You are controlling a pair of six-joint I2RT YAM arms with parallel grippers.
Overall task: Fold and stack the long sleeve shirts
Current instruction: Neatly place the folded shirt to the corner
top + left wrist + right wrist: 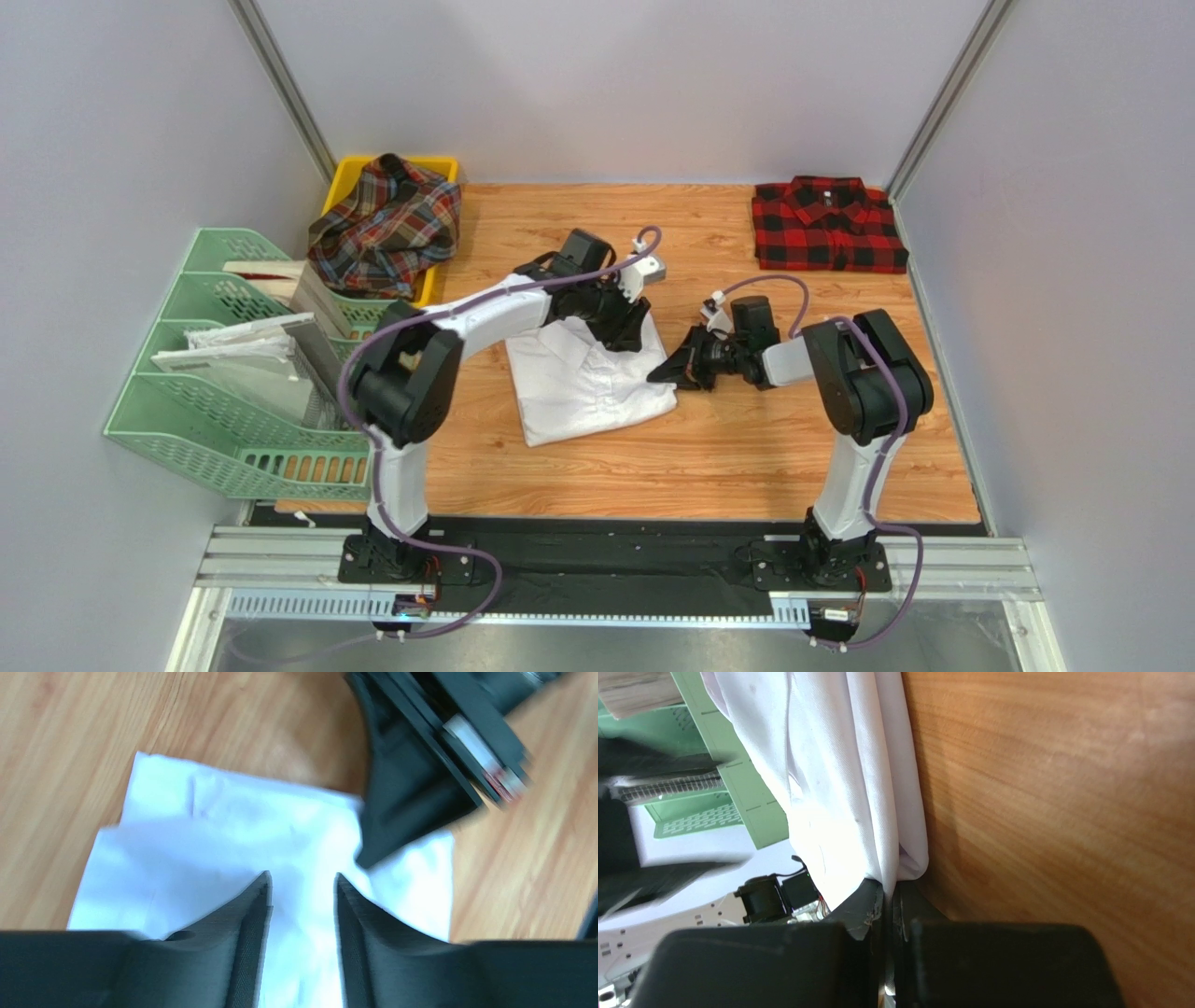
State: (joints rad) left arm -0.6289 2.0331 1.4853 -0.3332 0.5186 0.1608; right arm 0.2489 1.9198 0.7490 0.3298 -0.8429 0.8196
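Note:
A folded white shirt (582, 385) lies mid-table. My right gripper (671, 373) is at its right edge, shut, with the cloth's edge pinched between its tips (889, 889); the white shirt (836, 777) hangs away from them in the right wrist view. My left gripper (627, 317) hovers over the shirt's far right part. Its jaws (303, 882) stand apart with only the white shirt (231, 833) below and nothing between them. A folded red-and-black checked shirt (825, 224) lies at the back right. The tartan shirt (386, 224) is bunched in a yellow bin (438, 168) at the back left.
A green file rack (225, 406) with papers and folders stands along the left edge, close to my left arm. Grey walls enclose the wooden table (786, 448). The right gripper's body (421, 791) shows close by in the left wrist view.

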